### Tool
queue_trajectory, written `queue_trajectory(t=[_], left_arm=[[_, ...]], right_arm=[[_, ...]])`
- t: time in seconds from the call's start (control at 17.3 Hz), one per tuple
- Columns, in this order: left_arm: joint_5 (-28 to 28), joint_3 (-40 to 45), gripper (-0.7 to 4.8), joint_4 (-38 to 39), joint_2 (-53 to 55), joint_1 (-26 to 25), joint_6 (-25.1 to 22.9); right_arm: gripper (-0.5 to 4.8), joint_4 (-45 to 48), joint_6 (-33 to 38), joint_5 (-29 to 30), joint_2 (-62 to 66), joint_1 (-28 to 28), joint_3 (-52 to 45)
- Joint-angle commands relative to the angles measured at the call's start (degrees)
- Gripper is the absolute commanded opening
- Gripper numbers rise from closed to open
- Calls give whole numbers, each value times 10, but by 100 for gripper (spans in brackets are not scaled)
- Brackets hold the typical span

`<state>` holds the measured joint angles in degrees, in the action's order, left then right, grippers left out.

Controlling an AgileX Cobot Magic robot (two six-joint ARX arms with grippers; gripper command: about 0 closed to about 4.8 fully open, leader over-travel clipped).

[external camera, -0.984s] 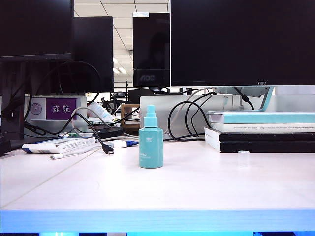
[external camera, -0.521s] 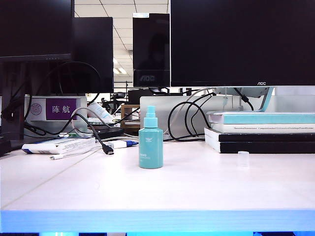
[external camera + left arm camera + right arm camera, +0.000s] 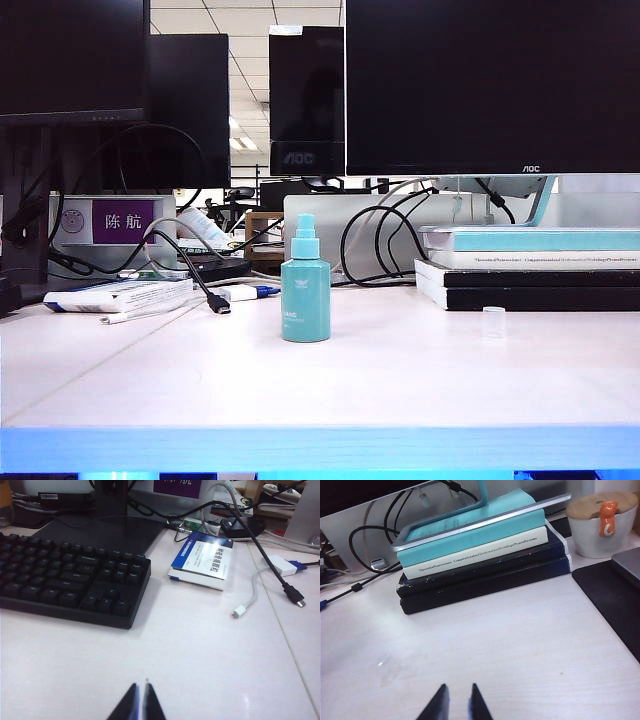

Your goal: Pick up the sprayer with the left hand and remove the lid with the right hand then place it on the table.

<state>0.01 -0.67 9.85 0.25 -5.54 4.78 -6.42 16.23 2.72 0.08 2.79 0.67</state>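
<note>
Sprayer (image 3: 305, 296) stands upright on the white worktop (image 3: 400, 380), roughly centre of the exterior view, nozzle bare, cap off. Lid (image 3: 493, 321) sits apart from it, standing on the worktop to the sprayer's right in that view, just in front of the stack of books (image 3: 530, 270). Neither arm shows in the exterior view.

Left claw (image 3: 139, 701): fingertips pressed together, nothing between them, hanging over bare worktop. Ahead of it and off to one side lies a black keyboard (image 3: 65, 582); farther ahead a blue-and-white booklet (image 3: 202, 560); a white cable end (image 3: 239, 612) and a black cable plug (image 3: 296, 600) lie beyond the claw on the other side. Sprayer is not in this wrist view.

Right claw (image 3: 455, 700): narrow gap between the fingertips, empty, holding nothing, over bare worktop. The lid (image 3: 384, 661) shows as a faint clear shape resting on the worktop, near the claw, a little ahead and off to the side, not touching it. Straight ahead, well apart, the stack of books (image 3: 480, 555) with a monitor foot resting on top. A white cup (image 3: 602, 527) with an orange figure on its rim sits beyond the books' far end; a dark mat (image 3: 612, 605) lies to that same side of the claw.
</note>
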Motion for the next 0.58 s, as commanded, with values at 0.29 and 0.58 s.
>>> queue_trajectory(t=[0.29, 0.58], left_arm=[[2, 3, 28, 7, -2, 0, 0], [-2, 3, 28, 7, -2, 35, 0]], right_arm=[[62, 6, -2, -2, 0, 1, -3], [62, 6, -2, -2, 0, 1, -3]])
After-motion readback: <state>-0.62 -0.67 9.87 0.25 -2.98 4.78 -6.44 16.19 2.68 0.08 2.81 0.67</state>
